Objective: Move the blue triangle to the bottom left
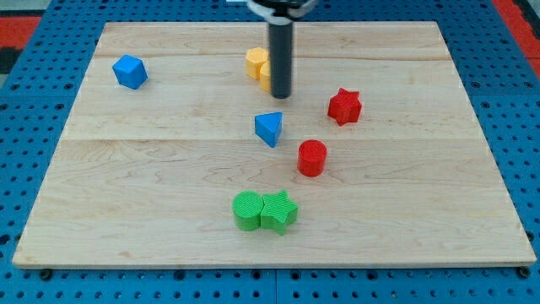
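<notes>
Above the small blue plastic triangle block, my tip waits, touching nothing; next, push it down-left.

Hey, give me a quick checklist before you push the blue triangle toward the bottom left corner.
1. Small blue triangle block in plain sight: ok.
2. My tip sits up and to the right of the triangle, apart from it: ok for a down-left push.
3. Path to the wooden board bottom left free of blocks: ok.
4. Green round block lies below the triangle, off the diagonal: ok.
5. Yellow blocks behind the rod, touching or not: cannot tell.
</notes>
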Tool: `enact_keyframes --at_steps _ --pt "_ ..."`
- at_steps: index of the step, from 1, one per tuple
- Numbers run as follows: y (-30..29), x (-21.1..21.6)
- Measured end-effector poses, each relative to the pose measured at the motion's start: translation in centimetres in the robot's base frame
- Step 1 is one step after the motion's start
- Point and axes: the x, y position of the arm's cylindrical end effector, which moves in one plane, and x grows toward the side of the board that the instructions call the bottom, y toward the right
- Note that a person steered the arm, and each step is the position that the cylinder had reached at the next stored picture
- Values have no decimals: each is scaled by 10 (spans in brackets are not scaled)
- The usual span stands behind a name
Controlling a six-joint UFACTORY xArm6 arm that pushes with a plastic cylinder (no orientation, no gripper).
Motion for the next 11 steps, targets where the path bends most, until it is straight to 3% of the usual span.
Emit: enact_keyframes --at_steps 2,8,11 --pt "43 41" --pt "-84 67" --pt "-95 101"
